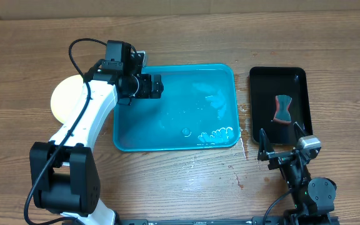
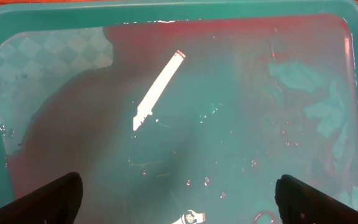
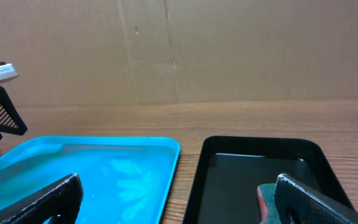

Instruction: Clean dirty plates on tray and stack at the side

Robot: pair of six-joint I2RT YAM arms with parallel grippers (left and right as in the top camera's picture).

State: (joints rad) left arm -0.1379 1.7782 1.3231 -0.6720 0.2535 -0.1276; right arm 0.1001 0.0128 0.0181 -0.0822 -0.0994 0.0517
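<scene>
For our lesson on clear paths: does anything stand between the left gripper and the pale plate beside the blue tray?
Only the tray's raised left rim. The open left gripper hangs over the tray; the plate lies on the table beyond that rim, partly under the arm.

The whole table (image 1: pixel 167 25) is seen from directly above. The turquoise tray (image 2: pixel 42 15) is viewed closely from above by the left wrist camera. It is also seen low and level by the right wrist camera, which is faced toward a cardboard wall (image 3: pixel 229 50).
</scene>
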